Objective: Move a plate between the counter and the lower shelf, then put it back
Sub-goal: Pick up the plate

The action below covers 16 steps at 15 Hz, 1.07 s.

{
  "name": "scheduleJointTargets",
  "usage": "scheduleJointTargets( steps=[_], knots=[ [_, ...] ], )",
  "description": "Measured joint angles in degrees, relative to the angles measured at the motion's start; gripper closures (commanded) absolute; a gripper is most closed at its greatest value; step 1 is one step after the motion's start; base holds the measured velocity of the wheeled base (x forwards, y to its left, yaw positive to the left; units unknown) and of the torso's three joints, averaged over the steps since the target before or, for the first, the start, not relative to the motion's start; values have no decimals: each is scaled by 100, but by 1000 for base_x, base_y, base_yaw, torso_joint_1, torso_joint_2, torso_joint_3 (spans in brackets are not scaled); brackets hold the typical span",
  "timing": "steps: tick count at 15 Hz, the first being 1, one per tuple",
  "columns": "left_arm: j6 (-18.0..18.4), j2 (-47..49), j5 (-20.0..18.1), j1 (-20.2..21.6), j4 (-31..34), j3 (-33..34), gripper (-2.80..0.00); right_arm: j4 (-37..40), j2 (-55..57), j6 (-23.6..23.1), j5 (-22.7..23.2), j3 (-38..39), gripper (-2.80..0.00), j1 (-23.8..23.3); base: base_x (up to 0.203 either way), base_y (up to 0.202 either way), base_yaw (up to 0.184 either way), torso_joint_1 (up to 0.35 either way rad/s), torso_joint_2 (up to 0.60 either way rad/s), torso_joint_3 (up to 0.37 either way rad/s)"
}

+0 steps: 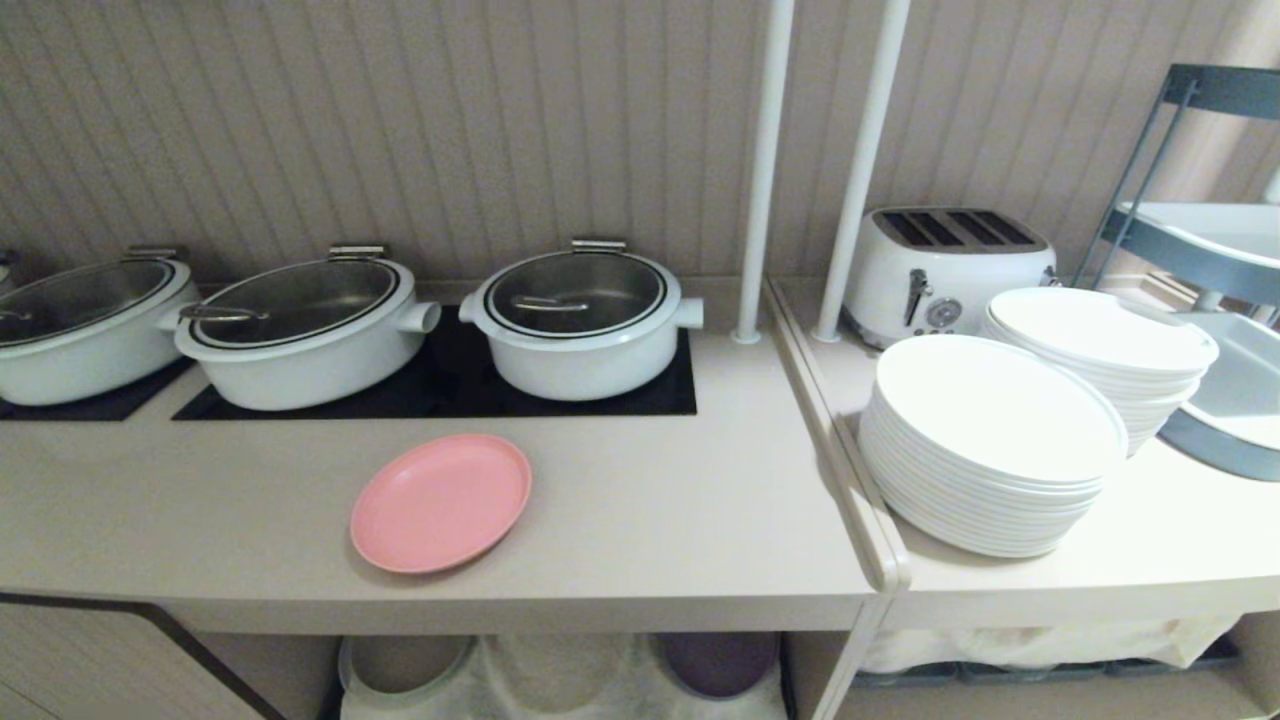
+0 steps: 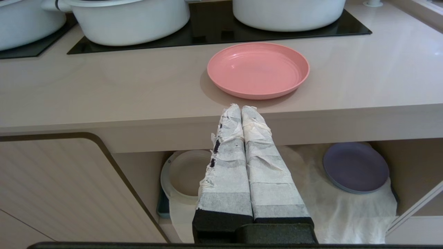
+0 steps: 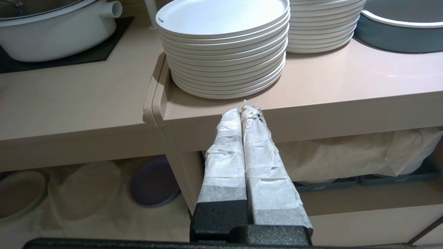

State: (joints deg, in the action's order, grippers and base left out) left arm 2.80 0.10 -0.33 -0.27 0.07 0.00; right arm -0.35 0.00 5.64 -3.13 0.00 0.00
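Plate [image 1: 440,503], pink and bare, lies on the counter [image 1: 640,520] near its front edge, just in front of the black inset panels where four white lidded pots [image 1: 578,320] stand. Below, the lower shelf [image 2: 353,214] with its white cloth holds a purple plate [image 2: 355,167] and a pale dish [image 2: 185,173]. Left gripper [image 2: 241,108] and right gripper [image 3: 245,110] are both clenched on nothing, short of the counter edge.

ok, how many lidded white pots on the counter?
4, in a row on the black panels at the back of the counter: a sliver of the leftmost pot, next pot cut off by the frame edge, middle pot, right pot. More may sit beyond the left edge.
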Motion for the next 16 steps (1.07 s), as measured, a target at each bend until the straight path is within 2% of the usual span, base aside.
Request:
scheduleJointTargets(
  steps=[5, 11, 16],
  knots=[
    [0, 0, 2, 2, -4, 0, 0, -2, 0, -2, -4, 0, 0, 0, 4, 26, 2, 0, 1, 0],
    [-9, 0, 11, 0, -5, -2, 0, -2, 0, 0, 0, 0, 0, -2, 0, 168, 0, 4, 3, 1],
    [-9, 0, 6, 2, -7, 0, 0, -5, 0, -2, 0, 0, 0, 0, 0, 11, -1, 0, 1, 0]
  ],
)
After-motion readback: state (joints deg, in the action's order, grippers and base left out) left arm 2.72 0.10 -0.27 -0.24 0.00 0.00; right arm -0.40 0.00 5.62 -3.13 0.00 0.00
